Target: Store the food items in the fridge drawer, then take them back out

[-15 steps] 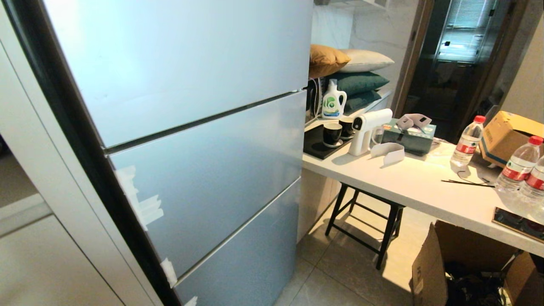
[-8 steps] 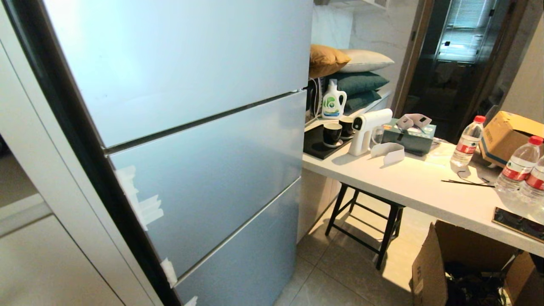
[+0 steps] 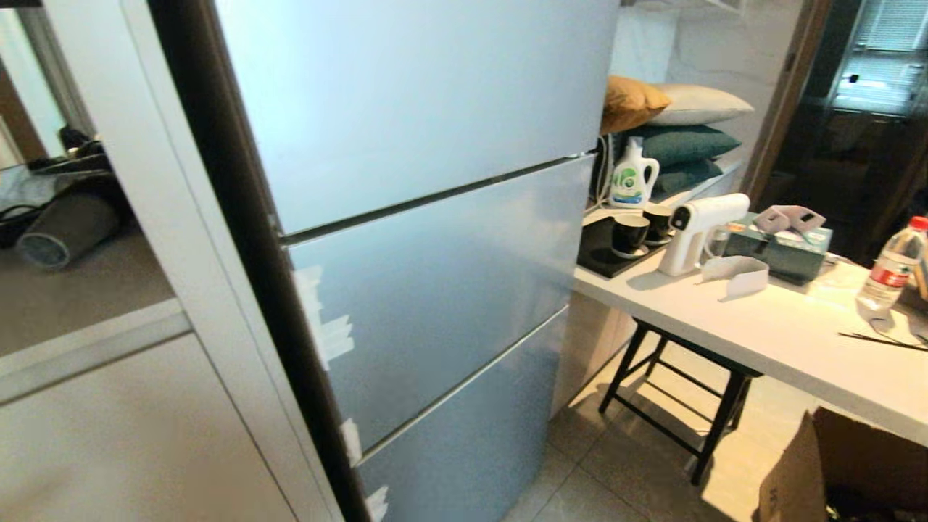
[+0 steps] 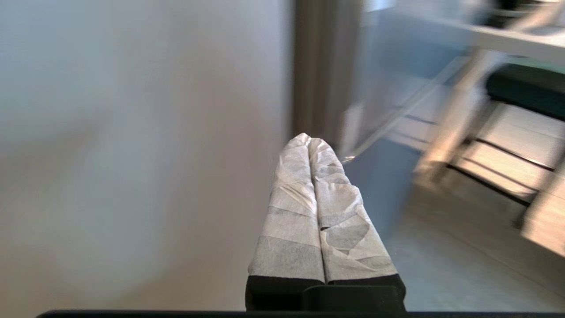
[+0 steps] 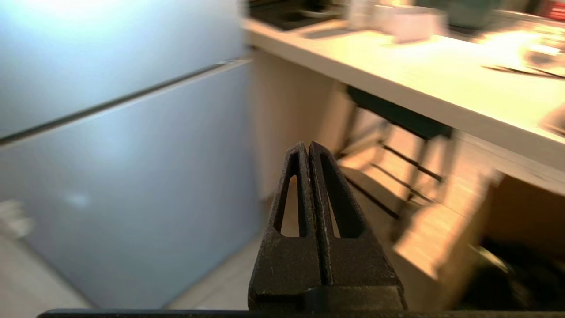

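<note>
The fingers [image 4: 329, 194] of the left gripper [image 4: 309, 140], wrapped in pale tape, are pressed together tip to tip and hold nothing; they point at the pale cabinet panel [image 4: 132, 154] just left of the fridge [image 3: 435, 217]. The right gripper [image 5: 308, 148] has its dark fingers [image 5: 335, 194] pressed together too, empty, aimed at the gap between the fridge's lower front and the black stool [image 3: 678, 391] under the surface [image 3: 783, 341].

Neither arm shows from the head. The silver-blue fridge fills the middle of the scene with all its fronts closed, so the fridge drawer is hidden behind them, and the bell pepper and potato are nowhere I can see. Strips of white tape [image 3: 326, 326] sit along the fridge's left edge.

To the right, the white surface carries two dark cups [image 3: 629, 233] on a black tray, a white spray gun [image 3: 692, 225], a green tissue box [image 3: 786, 250] and a water bottle [image 3: 893, 264]. Further back stand a detergent bottle [image 3: 633, 175] and a stack of cushions [image 3: 674, 123]. A cardboard box [image 3: 834, 471] stands on the floor at the near right.
</note>
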### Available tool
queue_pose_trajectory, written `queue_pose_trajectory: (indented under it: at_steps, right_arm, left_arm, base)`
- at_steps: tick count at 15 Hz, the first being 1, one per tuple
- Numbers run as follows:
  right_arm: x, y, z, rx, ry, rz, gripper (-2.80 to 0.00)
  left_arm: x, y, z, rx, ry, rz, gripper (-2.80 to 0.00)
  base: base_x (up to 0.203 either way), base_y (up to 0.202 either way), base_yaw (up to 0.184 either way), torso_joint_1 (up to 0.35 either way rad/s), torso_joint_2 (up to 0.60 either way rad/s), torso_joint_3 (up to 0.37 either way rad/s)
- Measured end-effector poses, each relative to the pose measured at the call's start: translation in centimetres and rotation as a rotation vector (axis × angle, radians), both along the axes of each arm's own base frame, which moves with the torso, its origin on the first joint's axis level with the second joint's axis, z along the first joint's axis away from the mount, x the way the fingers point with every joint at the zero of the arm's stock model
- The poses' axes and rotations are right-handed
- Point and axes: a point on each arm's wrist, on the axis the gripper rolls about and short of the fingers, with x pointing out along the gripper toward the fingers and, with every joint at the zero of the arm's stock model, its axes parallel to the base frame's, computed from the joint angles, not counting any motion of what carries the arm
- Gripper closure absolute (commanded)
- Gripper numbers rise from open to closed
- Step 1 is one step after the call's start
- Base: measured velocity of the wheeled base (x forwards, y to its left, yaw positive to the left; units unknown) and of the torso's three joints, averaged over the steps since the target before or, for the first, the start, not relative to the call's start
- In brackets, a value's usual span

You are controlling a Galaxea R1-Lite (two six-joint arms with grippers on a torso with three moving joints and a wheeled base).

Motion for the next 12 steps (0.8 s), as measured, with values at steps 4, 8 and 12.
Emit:
queue_pose_trajectory:
  at_steps: [4, 8, 12]
  right_arm:
    - [0.00, 0.00, 0.00, -0.002, 0.000, 0.001, 0.00]
    - [0.00, 0.00, 0.00, -0.001, 0.000, 0.000, 0.00]
    - [0.00, 0.00, 0.01, 0.001, 0.000, 0.000, 0.00]
  left_arm:
    - [0.00, 0.00, 0.00, 0.000, 0.000, 0.000, 0.00]
    - [0.00, 0.00, 0.00, 0.000, 0.000, 0.000, 0.00]
    - [0.00, 0.00, 0.00, 0.000, 0.000, 0.000, 0.00]
  base:
    - [0.000, -0.005, 0.175, 0.002, 0.00, 0.004]
    - [0.001, -0.008, 0.174, 0.003, 0.00, 0.004]
    - [0.001, -0.008, 0.177, 0.002, 0.01, 0.001]
